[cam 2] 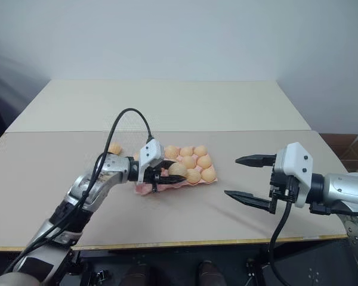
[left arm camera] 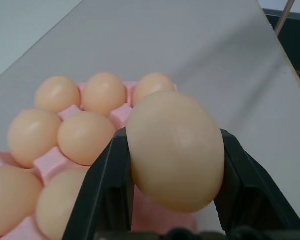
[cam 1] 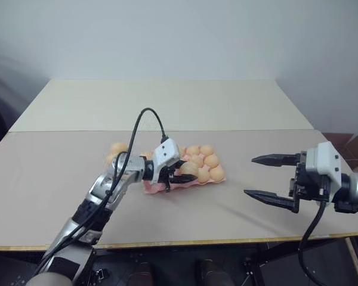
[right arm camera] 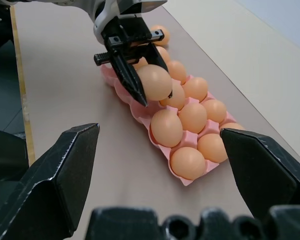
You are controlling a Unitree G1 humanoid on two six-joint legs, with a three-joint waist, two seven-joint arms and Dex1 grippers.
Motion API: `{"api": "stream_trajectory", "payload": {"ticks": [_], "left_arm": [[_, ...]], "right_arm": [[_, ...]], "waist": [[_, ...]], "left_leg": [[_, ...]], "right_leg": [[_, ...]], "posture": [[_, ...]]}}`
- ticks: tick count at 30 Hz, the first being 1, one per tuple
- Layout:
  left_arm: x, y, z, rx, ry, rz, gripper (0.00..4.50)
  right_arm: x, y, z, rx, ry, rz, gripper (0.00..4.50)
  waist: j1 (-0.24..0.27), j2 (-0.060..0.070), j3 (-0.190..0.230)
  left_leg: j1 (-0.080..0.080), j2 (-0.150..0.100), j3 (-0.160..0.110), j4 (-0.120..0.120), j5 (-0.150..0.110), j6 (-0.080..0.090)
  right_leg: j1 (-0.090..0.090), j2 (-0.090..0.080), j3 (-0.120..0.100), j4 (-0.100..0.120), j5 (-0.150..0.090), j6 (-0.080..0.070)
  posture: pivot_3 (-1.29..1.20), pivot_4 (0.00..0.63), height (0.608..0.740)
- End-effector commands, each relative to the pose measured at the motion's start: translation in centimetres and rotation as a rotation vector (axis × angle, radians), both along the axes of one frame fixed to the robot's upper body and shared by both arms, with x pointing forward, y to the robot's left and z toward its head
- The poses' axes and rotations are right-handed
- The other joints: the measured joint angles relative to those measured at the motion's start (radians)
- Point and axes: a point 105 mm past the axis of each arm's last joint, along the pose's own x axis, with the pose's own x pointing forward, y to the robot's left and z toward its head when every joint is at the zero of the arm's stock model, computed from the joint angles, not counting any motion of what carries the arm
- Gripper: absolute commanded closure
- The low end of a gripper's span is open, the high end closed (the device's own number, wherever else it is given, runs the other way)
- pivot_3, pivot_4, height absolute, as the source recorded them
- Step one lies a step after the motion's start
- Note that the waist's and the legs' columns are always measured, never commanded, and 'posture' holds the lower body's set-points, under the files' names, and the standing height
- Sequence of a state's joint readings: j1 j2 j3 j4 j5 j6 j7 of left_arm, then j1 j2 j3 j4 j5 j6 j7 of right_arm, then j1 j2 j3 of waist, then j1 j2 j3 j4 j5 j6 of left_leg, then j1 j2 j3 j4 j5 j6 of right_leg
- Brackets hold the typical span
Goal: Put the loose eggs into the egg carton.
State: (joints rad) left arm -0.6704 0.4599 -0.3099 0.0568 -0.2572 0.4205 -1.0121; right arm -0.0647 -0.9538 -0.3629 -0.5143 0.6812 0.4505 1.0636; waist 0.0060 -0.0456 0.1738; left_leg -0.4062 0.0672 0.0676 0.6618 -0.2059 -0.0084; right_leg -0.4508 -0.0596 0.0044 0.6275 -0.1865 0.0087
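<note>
My left gripper (cam 1: pixel 182 171) is shut on one loose egg (cam 1: pixel 189 169), held just above the pink egg carton (cam 1: pixel 150 189) near its middle cups. In the left wrist view the egg (left arm camera: pixel 175 150) sits clamped between the two black fingers (left arm camera: pixel 102 192), with filled cups behind it. Several eggs (cam 1: pixel 210 161) fill the carton's right end. Two more loose eggs (cam 1: pixel 119 147) lie on the table left of the carton, partly behind my left arm. My right gripper (cam 1: pixel 274 177) hangs open and empty, well right of the carton.
The carton lies mid-table on a beige top whose front edge (cam 1: pixel 179 243) runs close to me. A second, lighter table (cam 1: pixel 161 104) adjoins at the back. A cardboard box (cam 1: pixel 349 149) stands off the right side. A black cable (cam 1: pixel 149 119) arcs over my left wrist.
</note>
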Motion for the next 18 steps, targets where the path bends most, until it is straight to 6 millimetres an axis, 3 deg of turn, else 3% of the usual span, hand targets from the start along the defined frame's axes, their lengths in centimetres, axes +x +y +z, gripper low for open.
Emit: {"api": "stream_trajectory", "payload": {"ticks": [1,5,8,13,14,18], "left_arm": [[0.0,-0.3,0.2,0.032,-0.032,-0.039,2.49],[0.1,-0.2,0.0,0.047,-0.031,-0.036,2.49],[0.0,-0.1,-0.2,0.054,-0.02,-0.04,1.83],[0.6,0.6,-0.1,0.052,-0.038,0.012,0.18],[0.9,1.0,0.0,0.05,-0.041,0.034,0.01],[1.4,2.6,0.9,0.019,-0.062,0.103,0.01]], "right_arm": [[-0.6,0.2,1.0,0.01,-0.045,0.001,0.0],[-0.7,0.2,1.0,0.013,-0.047,-0.007,0.0],[-0.6,0.1,0.9,0.013,-0.046,-0.011,0.0],[-0.5,0.1,0.9,0.012,-0.044,-0.009,0.0],[-0.5,0.1,0.9,0.011,-0.044,-0.007,0.0],[-0.3,0.2,1.0,0.013,-0.046,0.004,0.0]], "waist": [[0.0,0.0,0.0],[0.004,0.0,0.0],[0.003,0.0,0.0],[0.004,0.0,0.0],[0.003,0.0,0.0],[-0.002,0.0,0.0]], "left_leg": [[0.0,0.0,0.0,0.0,0.0,0.0],[0.0,0.0,0.0,0.0,0.0,0.0],[0.0,0.0,0.0,0.0,0.0,0.0],[0.0,0.0,0.0,0.0,0.0,0.0],[0.0,0.0,0.0,0.0,0.0,0.0],[0.0,0.0,0.0,0.0,0.0,0.0]], "right_leg": [[0.0,0.0,0.0,0.0,0.0,0.0],[0.0,0.0,0.0,0.0,0.0,0.0],[0.0,0.0,0.0,0.0,0.0,0.0],[0.0,0.0,0.0,0.0,0.0,0.0],[0.0,0.0,0.0,0.0,0.0,0.0],[0.0,0.0,0.0,0.0,0.0,0.0]], "posture": [[0.0,0.15,0.74],[0.0,0.15,0.74],[0.0,0.15,0.74],[0.0,0.15,0.74],[0.0,0.15,0.74],[0.0,0.15,0.74]]}}
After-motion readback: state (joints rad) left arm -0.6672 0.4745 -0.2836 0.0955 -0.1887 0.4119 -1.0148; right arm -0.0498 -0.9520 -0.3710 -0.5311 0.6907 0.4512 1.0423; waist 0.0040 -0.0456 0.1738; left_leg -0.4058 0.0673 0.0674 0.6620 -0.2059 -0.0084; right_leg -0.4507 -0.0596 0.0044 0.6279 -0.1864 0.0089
